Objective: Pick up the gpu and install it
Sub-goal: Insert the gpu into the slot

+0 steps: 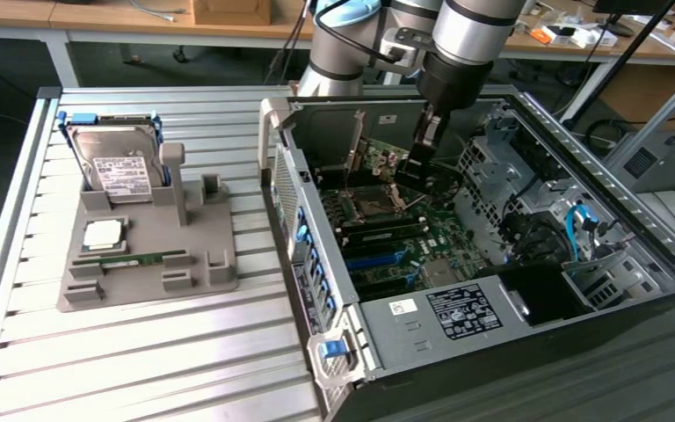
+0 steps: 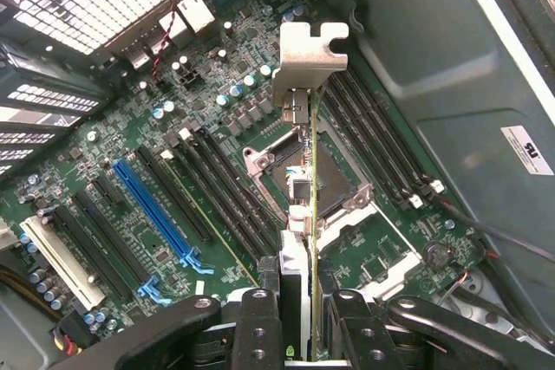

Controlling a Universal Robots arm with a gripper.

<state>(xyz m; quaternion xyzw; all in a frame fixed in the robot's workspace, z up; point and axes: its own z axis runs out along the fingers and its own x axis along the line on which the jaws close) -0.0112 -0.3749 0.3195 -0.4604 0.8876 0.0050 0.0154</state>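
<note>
The arm [image 1: 460, 44] is down inside the open computer case [image 1: 619, 202], and the gripper [image 2: 299, 301] is clamped on the gpu [image 2: 301, 184], with 1 finger on each flat face. The card is edge-on in the wrist view. Its long axis runs straight out from the jaws, with the silver bracket [image 2: 309, 54] at the far end, away from the tool.

Now the relation that matters. The card hangs clear above the motherboard [image 2: 104, 188], not touching it, with its lower edge roughly over the processor socket [image 2: 334, 181]. The expansion slots are not under it: the blue slot [image 2: 156, 210] and the black slots [image 2: 212, 184] next to it sit off to 1 side of the card's face, nearer the case's perforated wall.

The slots also appear to run at a slant to the card's long axis, though a wrist camera this close makes that angle hard to judge. So the gpu is in hand and above the board, but it is not lined up with any slot.
</note>
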